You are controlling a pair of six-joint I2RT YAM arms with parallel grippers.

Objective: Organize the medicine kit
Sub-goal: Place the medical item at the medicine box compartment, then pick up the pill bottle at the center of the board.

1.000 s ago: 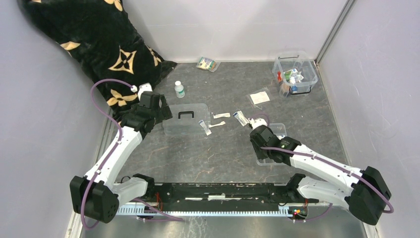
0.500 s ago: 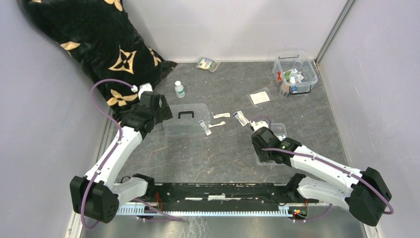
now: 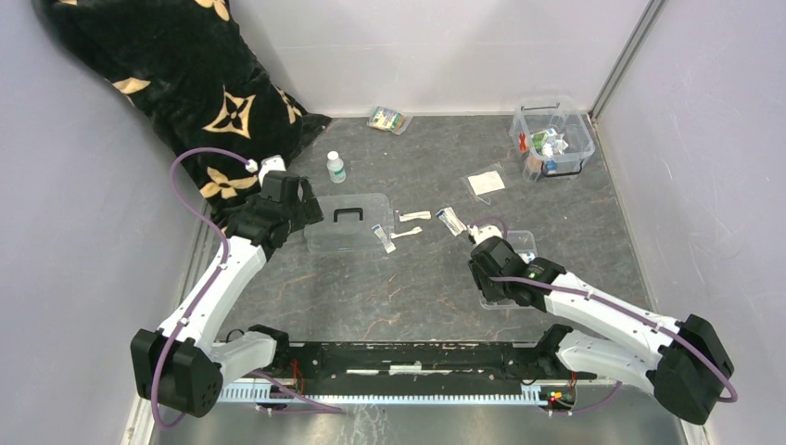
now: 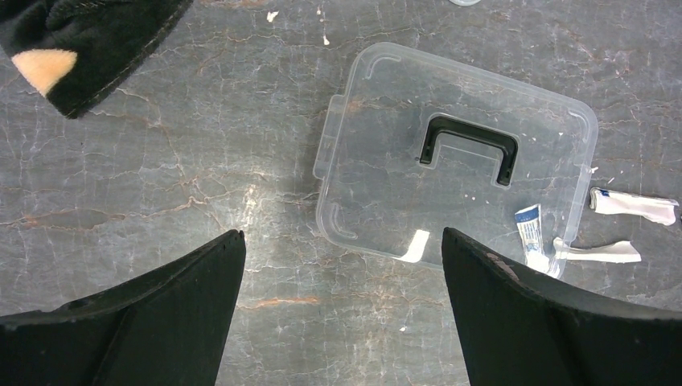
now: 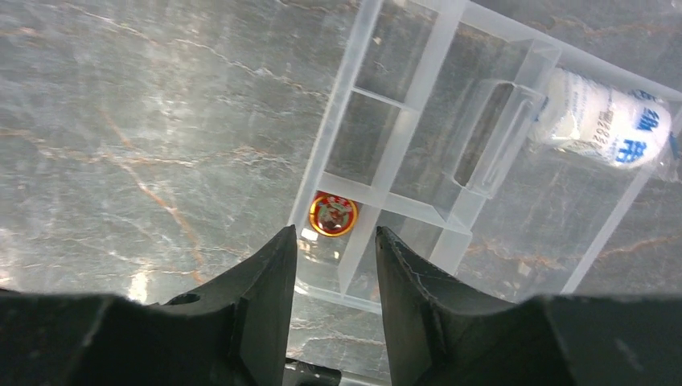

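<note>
Two grippers are hovering over separate parts of the job. Nearest the bases, the right gripper point(image 5: 335, 241) is hanging low over the divided tray point(image 5: 338, 104). Its jaws are standing only a little apart, with nothing pinched between them. A small red-and-gold tin point(image 5: 333, 214) is lying in the corner compartment right under the fingertips, and a wrapped white roll point(image 5: 599, 121) is sitting in a compartment at the tray's other end. Sorting small items into their own cells looks to be the reason for this pose.

Further out on the left, the left gripper point(image 4: 342, 241) is spreading its jaws wide above the flat clear lid point(image 4: 386, 185). The lid is lying on the surface with its black handle point(image 4: 470, 146) facing up. That wide spread is probably meant for straddling the handle or taking the lid by an edge. At the lid's corner a small blue-and-white tube point(image 4: 531, 240) is lying loose, and two white strips point(image 4: 633, 206) are lying just beside it.

Beyond them, a small white bottle point(image 3: 335, 167) is standing upright and a flat packet point(image 3: 486, 182) is lying mid-surface. Farthest off, in the right back corner, the medicine kit point(image 3: 553, 139) is sitting without its lid and well apart from it, already holding several items. The loose things are likely going in before it is closed. A blister pack point(image 3: 386, 118) is resting by the back wall.
</note>
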